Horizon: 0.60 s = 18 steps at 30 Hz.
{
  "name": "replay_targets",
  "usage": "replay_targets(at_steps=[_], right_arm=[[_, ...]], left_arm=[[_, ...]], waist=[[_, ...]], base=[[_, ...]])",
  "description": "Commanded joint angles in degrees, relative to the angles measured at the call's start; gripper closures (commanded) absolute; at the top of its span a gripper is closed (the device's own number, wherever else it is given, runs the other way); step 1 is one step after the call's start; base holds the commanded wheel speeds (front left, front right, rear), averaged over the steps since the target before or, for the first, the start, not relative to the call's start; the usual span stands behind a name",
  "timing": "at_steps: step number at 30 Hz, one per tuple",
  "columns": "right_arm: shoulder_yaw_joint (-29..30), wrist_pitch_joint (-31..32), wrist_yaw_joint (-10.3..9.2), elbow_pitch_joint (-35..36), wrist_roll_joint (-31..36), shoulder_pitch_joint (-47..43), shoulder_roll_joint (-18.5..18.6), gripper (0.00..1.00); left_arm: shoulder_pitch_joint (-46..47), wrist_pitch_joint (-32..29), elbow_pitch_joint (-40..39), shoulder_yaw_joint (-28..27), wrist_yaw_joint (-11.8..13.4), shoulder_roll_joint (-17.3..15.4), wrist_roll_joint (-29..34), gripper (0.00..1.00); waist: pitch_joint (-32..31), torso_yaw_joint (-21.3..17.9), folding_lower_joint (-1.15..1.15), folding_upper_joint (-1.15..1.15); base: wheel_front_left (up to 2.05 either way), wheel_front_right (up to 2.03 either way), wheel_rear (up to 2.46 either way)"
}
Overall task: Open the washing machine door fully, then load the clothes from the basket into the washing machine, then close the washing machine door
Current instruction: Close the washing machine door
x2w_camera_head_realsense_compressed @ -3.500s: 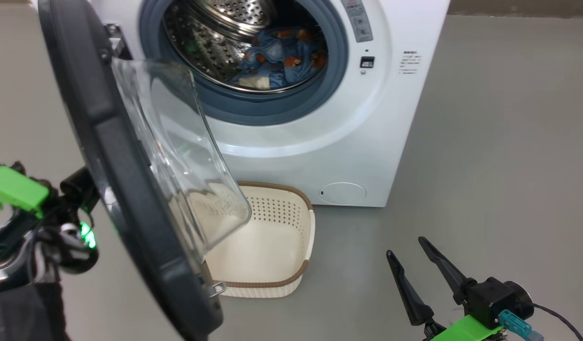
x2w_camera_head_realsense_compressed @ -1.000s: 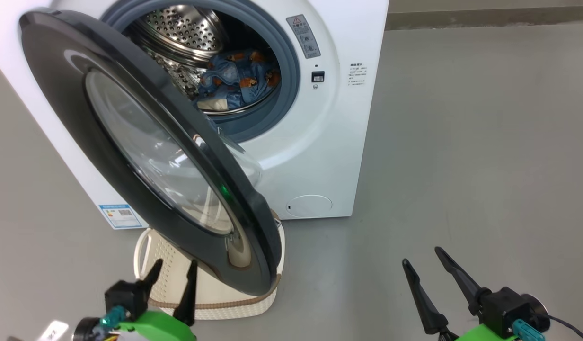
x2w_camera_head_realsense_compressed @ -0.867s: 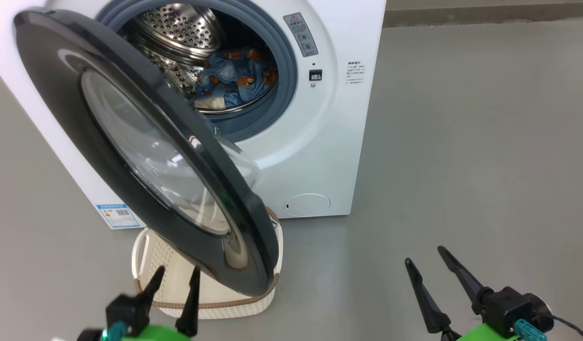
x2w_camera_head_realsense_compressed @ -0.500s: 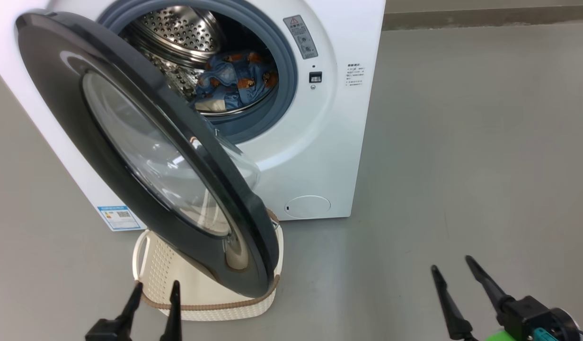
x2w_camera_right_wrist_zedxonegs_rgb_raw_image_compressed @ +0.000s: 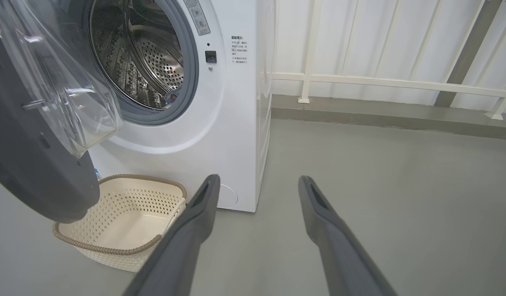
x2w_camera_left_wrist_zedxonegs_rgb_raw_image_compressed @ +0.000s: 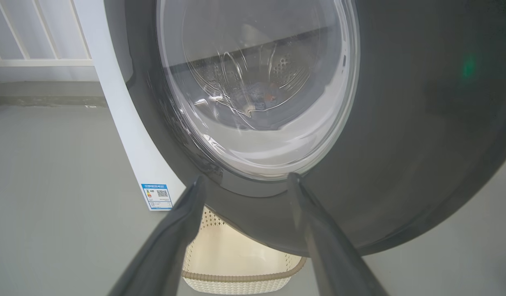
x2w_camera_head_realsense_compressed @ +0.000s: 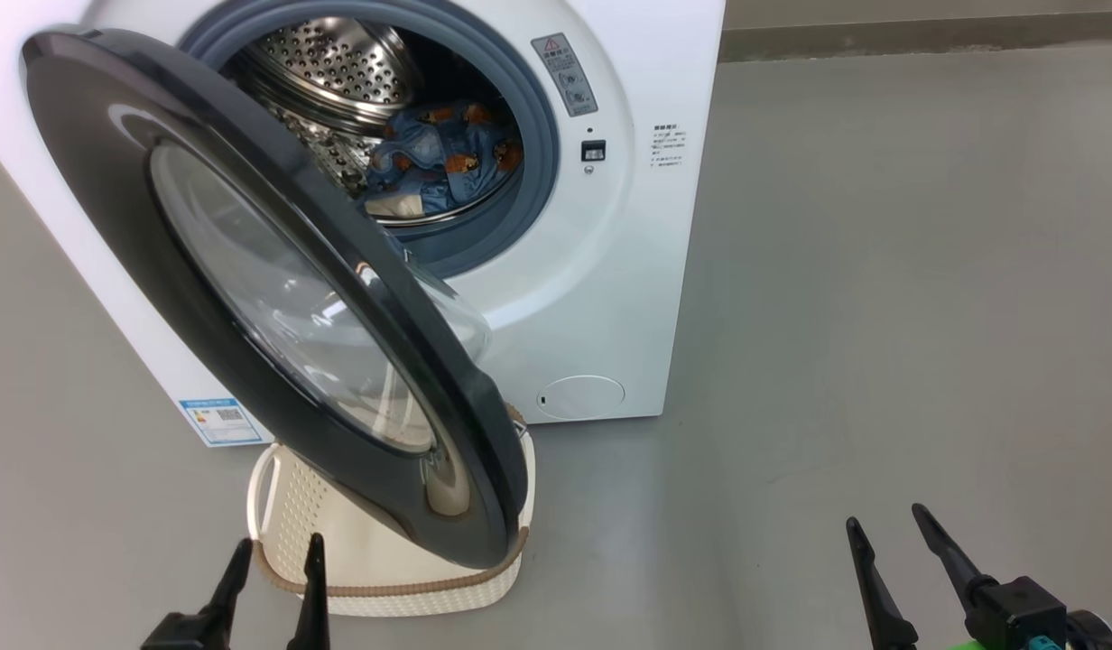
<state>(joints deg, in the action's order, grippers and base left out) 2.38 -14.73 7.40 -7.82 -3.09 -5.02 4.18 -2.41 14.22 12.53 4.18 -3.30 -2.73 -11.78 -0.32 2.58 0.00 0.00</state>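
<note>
The white washing machine [x2w_camera_head_realsense_compressed: 610,298] stands ahead with its black-rimmed door [x2w_camera_head_realsense_compressed: 132,235] swung about halfway out, hanging over the cream basket [x2w_camera_head_realsense_compressed: 294,506]. The clothes [x2w_camera_head_realsense_compressed: 443,158], blue with orange prints over a cream piece, lie inside the steel drum. No clothes show in the basket [x2w_camera_right_wrist_zedxonegs_rgb_raw_image_compressed: 125,222]. My left gripper [x2w_camera_head_realsense_compressed: 278,546] is open at the lower left, just in front of the door's lower rim [x2w_camera_left_wrist_zedxonegs_rgb_raw_image_compressed: 401,164] and apart from it. My right gripper [x2w_camera_head_realsense_compressed: 885,516] is open at the lower right over bare floor, holding nothing.
Grey floor stretches wide to the right of the machine. A white railing [x2w_camera_right_wrist_zedxonegs_rgb_raw_image_compressed: 380,82] and a low kerb run along the back wall. A blue label [x2w_camera_head_realsense_compressed: 213,421] marks the machine's lower left corner.
Over 3.5 seconds the door has swung from wide open to about halfway shut, though the camera also shifted. In the last second my right gripper has dropped lower in the head view. The door has barely moved.
</note>
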Motion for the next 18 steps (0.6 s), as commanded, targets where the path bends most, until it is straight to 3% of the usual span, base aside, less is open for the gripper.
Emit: replay_targets(at_steps=[1,2,10,18], right_arm=[[-1.18,-0.27,0.09,0.90,0.47,0.71,0.36,0.68],[-1.24,-0.27,0.09,0.73,0.40,0.74,0.36,1.00],[-1.55,-0.27,0.09,3.92,-1.54,3.78,0.02,1.00],[-9.10,-0.27,0.09,13.45,-4.36,12.67,0.07,1.00]], left_arm=[[1.12,0.77,-1.60,-2.29,-0.14,-0.25,0.57,0.00],[1.12,0.77,-1.59,-2.43,-0.22,-0.23,0.65,0.00],[0.92,0.77,-1.37,-2.28,0.12,-0.16,-0.08,0.00],[1.17,0.77,-0.49,-0.78,0.86,-0.16,-1.49,0.00]], waist=[[-0.01,-0.01,0.00,0.00],[-0.02,0.01,0.00,0.00],[0.16,0.49,0.00,0.00],[-0.10,2.23,0.00,0.00]], base=[[0.00,0.00,0.00],[0.00,0.00,0.00],[0.00,0.00,0.00],[0.00,0.00,0.00]])
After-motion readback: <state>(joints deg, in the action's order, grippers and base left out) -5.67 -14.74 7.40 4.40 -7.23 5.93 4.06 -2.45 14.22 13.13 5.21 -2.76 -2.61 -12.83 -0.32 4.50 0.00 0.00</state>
